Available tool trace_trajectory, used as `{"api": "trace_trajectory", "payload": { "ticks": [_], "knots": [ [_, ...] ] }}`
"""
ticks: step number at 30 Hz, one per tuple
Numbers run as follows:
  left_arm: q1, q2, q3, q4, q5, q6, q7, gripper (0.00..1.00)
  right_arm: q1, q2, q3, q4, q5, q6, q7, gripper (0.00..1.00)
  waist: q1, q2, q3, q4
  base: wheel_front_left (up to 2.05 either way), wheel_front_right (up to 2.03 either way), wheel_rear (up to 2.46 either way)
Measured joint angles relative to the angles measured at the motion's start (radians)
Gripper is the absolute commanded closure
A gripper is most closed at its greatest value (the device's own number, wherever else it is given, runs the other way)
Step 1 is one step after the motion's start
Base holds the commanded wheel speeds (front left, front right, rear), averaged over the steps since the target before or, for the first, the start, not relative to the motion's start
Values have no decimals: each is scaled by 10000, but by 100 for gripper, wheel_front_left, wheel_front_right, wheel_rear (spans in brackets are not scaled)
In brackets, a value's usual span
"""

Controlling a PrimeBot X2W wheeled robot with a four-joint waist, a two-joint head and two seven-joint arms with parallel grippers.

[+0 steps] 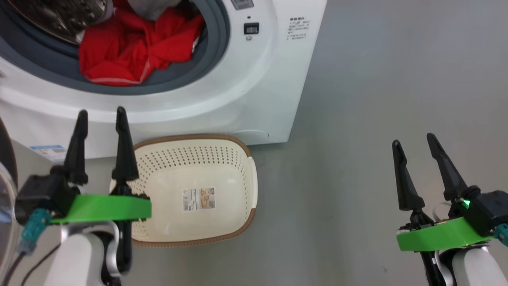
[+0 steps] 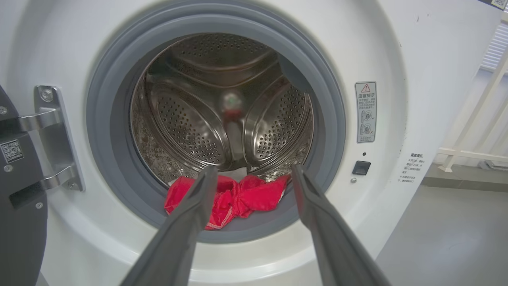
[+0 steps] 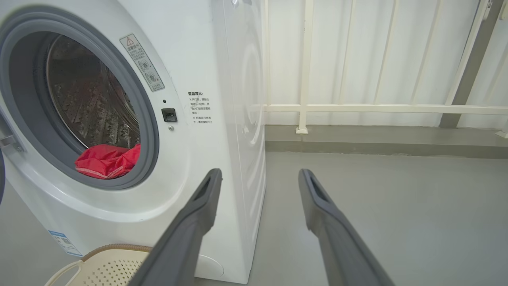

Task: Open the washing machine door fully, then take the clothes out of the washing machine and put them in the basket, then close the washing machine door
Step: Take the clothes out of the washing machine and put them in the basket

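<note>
The washing machine (image 1: 258, 87) stands with its drum (image 2: 222, 115) uncovered. Its black washing machine door (image 2: 20, 222) is swung aside to the left on its hinge. Red clothes (image 1: 131, 51) lie bunched at the drum's front lip on the grey rubber ring, with a pale piece (image 2: 238, 174) just behind them. The cream basket (image 1: 192, 137) sits on the floor below the opening, holding nothing but its sticker. My left gripper (image 1: 101, 112) is open in front of the machine, pointing at the red clothes (image 2: 234, 198) and apart from them. My right gripper (image 1: 413, 140) hangs open over bare floor to the right.
Grey floor (image 1: 377, 99) stretches right of the machine. A white railing (image 3: 381, 108) and a pale wall stand behind it. The door's glass bowl (image 1: 5, 206) sits close to my left arm. The steel hinge (image 2: 51, 139) is fixed left of the opening.
</note>
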Motion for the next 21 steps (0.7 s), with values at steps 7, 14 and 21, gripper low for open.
{"api": "trace_trajectory", "payload": {
  "ticks": [7,14,21],
  "knots": [
    [-1262,180,105,575,8,2,-2,0,-500,-10,65,-92,-10,0,0,0,0,0,751,-90,0,0,0],
    [-2534,495,234,1555,36,2,81,0,-687,-19,213,-73,6,0,0,0,0,0,1414,-313,0,0,0],
    [-3907,681,449,2472,33,98,105,0,-1113,-29,153,-96,6,0,0,0,0,0,1972,-496,0,0,0]
  ]
}}
